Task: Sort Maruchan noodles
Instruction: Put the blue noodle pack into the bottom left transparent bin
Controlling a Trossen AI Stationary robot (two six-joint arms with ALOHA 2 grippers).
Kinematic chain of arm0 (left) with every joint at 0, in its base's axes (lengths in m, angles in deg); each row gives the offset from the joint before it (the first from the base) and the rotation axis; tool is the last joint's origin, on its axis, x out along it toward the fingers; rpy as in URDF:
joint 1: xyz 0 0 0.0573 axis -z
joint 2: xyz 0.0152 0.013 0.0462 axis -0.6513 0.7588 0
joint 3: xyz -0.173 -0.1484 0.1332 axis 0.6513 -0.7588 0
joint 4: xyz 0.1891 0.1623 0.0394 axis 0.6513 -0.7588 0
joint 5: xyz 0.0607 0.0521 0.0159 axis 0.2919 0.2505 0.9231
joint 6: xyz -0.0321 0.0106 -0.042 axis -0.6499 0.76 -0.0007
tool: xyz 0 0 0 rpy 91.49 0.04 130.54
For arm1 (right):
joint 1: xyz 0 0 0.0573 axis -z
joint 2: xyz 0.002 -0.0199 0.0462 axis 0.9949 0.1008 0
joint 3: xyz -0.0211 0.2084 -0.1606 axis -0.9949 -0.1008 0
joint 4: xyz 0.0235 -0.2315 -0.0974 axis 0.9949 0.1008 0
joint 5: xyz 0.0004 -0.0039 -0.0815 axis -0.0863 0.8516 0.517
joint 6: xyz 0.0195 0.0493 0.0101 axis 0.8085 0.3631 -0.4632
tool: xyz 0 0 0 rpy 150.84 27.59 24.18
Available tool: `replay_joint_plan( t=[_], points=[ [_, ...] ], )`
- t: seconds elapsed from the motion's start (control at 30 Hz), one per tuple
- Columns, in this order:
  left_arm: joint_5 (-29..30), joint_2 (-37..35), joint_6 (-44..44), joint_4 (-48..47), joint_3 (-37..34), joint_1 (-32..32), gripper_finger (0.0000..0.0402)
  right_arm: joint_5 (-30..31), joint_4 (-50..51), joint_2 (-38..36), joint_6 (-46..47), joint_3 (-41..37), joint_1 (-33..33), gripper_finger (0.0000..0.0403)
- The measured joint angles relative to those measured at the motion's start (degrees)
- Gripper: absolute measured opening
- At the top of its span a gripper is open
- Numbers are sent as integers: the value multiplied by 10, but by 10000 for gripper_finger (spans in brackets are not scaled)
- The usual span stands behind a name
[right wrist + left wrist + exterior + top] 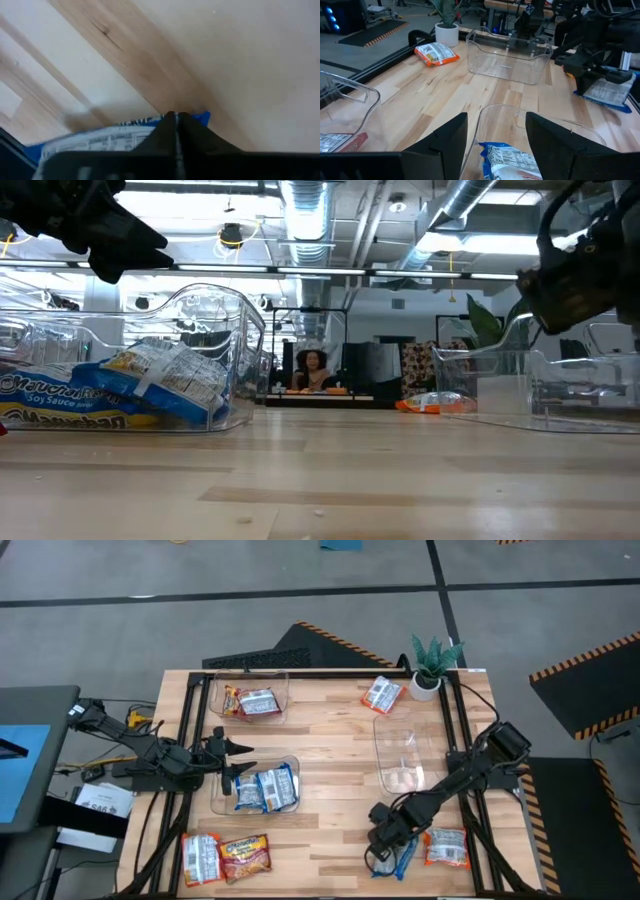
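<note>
Lower right of table: right gripper (pixel 385 840) pinching blue packet (pixel 120 132).
Left gripper (pixel 232 760): fingers spread above middle bin (pixel 290 802).

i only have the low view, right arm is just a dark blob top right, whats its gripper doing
observer: The right gripper is down at the table's near edge, its fingers closed on the edge of a blue packet.
operator: anything next to it
observer: An orange packet lies just to its right, apart from the gripper.
operator: and the left one
observer: The left gripper hangs open over the clear bin that holds the blue-and-white packets.
</note>
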Motion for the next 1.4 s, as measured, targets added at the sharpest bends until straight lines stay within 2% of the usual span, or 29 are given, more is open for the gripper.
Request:
replay_joint_plan(
  t=[0.07, 0.2, 0.53, 0.87, 1.0, 1.17, 1.4],
  points=[
    [0, 0, 0, 0, 0, 0, 190, 2, -4, 0, -12, 0, 6, 13],
    [0, 0, 0, 0, 0, 0, 190, 21, -14, -4, -56, 10, 23, 12],
    [0, 0, 0, 0, 0, 0, 190, 111, -26, -19, -247, 117, 72, 7],
    [0, 0, 0, 0, 0, 0, 190, 121, -84, -19, -451, 225, 129, 7],
    [0, 0, 0, 0, 0, 0, 190, 131, -164, -19, -553, 257, 163, 7],
    [0, 0, 0, 0, 0, 0, 190, 131, -316, -19, -664, 260, 204, 7],
    [0, 0, 0, 0, 0, 0, 190, 114, -486, 29, -711, 261, 242, 7]
  ],
)
